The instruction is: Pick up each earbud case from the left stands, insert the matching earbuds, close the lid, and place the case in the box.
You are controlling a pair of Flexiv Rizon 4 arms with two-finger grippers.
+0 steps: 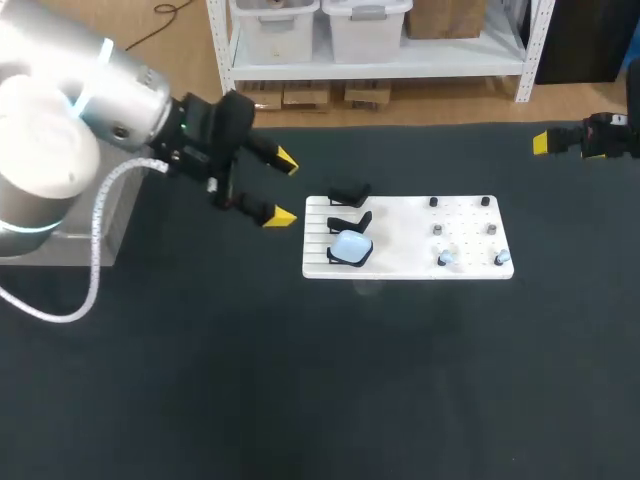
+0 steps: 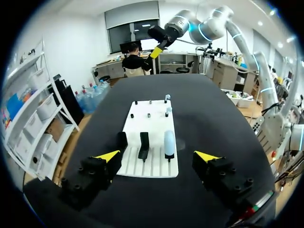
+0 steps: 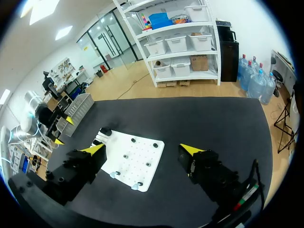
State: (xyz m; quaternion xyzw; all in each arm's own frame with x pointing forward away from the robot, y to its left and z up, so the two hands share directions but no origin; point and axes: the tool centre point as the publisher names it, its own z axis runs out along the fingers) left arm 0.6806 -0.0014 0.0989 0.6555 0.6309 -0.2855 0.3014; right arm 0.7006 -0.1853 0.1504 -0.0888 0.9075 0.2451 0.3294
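A dark matte surface (image 1: 300, 400) carries a white board (image 1: 410, 230) near its middle. On the board's left part are three black stands (image 1: 349, 193). The two farther ones look bare, and the nearest holds the pale blue earbud case (image 1: 350, 246), resting in its cradle. The board's right part has small pegs (image 1: 433, 203), and two pale earbuds (image 1: 446, 259) sit at its near edge, well apart from the case. The left end effector (image 1: 284, 189) hovers just beside the board's left edge, its yellow-tipped fingers spread wide and holding nothing; in its wrist view the case lies ahead of it. The right end effector (image 3: 143, 149) hangs near the surface's far right edge, well apart from the board, its fingers likewise spread and empty. The box stands at the surface's left, partly behind the left arm.

I judge the step in hand to be the approach to picking the case off its stand. The next move calls for the left arm to line up over the nearest stand, bring a finger down on each side of the case, and lift it without knocking the neighbouring stand. Whether the lid is open I cannot tell
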